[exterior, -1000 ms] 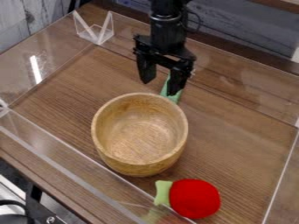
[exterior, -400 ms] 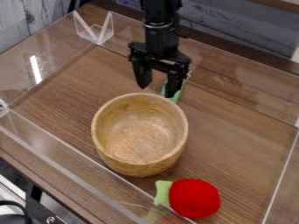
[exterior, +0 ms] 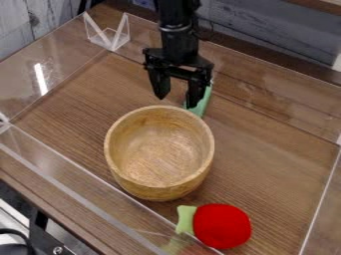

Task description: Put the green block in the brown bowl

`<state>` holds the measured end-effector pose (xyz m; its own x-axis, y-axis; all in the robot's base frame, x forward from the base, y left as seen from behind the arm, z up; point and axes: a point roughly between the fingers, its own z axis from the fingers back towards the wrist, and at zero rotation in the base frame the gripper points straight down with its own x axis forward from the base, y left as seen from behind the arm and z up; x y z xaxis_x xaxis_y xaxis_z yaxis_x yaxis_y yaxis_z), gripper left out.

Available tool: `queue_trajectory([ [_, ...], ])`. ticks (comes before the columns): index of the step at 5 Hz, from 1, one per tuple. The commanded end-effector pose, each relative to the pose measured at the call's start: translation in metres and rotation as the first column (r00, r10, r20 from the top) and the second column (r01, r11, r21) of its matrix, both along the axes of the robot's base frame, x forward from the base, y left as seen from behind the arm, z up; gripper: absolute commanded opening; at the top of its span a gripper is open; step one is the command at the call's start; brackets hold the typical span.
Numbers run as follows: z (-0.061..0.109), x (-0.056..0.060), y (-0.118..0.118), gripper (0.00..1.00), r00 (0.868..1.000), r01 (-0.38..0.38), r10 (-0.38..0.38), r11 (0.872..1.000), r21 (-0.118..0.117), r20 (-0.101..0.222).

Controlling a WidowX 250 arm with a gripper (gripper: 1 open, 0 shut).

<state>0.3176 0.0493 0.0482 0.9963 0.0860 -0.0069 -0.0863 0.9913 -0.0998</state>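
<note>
The green block [exterior: 200,101] lies on the wooden table just behind the far right rim of the brown bowl [exterior: 160,151], partly hidden by my fingers. It looks like a light-green bar angled toward the bowl. My gripper [exterior: 178,92] points straight down over the block's upper end, jaws open, with dark fingers [exterior: 162,86] hanging just above the table. Whether a finger touches the block I cannot tell. The round, thick-walled bowl holds nothing.
A red ball-like object with a small green stem [exterior: 220,225] lies at the near edge, in front of the bowl. Clear acrylic walls [exterior: 54,179] fence the table on all sides, with a clear stand [exterior: 107,34] at the back left.
My gripper has shifted slightly left and sunk a little toward the table over the green block. Its jaws stay open. The bowl, block and red object have not moved.
</note>
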Motion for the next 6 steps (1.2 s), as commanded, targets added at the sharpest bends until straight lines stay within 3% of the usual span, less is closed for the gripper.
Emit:
queue_trajectory([
  [1, -0.001, 0.006, 0.002, 1.0, 0.999, -0.02, 0.02, 1.0, 0.006, 0.039],
  [4, -0.016, 0.015, -0.018, 1.0, 0.99, 0.131, -0.131, 0.991, 0.003, 0.053],
  [6, -0.011, 0.021, -0.022, 1.0, 0.978, 0.2, -0.2, 0.98, 0.004, 0.051],
])
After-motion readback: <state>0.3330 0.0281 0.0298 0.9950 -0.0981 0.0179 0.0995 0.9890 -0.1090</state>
